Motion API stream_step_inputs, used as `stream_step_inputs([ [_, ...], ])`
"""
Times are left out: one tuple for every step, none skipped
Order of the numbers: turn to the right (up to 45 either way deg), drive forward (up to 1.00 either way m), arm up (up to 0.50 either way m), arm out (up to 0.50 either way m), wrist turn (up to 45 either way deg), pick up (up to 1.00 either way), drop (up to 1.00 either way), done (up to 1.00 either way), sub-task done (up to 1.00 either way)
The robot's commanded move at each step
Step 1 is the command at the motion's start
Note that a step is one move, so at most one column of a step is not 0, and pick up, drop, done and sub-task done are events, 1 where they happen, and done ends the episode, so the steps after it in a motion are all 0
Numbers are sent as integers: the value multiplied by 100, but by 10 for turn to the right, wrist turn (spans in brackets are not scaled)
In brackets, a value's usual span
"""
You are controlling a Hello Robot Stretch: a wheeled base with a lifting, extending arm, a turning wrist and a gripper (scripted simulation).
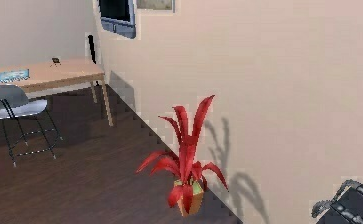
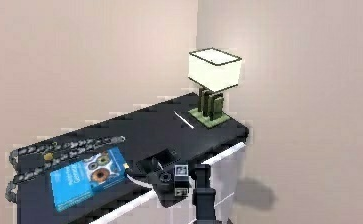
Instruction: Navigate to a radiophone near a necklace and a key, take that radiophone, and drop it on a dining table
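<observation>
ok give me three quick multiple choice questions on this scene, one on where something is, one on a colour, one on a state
1. Where does the lamp stand?
A. on the floor
B. on the dark cabinet top, toward the arm side view's right end
C. on a wall shelf

2. What colour are the leaves of the potted plant?
A. red
B. green
C. yellow

3. How is the blue book placed?
A. standing upright
B. lying flat on the dark cabinet top
C. leaning against the lamp

Answers:
1 B, its green base sits on the dark top near the wall corner.
2 A, the long leaves above the pot are plainly red.
3 B, its cover faces up, flat on the top.
</observation>
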Motion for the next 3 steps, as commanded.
stream_step_inputs([
  [0, 0, 0, 0, 0, 100, 0, 0, 0],
  [0, 0, 10, 0, 0, 0, 0, 0, 0],
  [0, 0, 14, 0, 0, 0, 0, 0, 0],
])
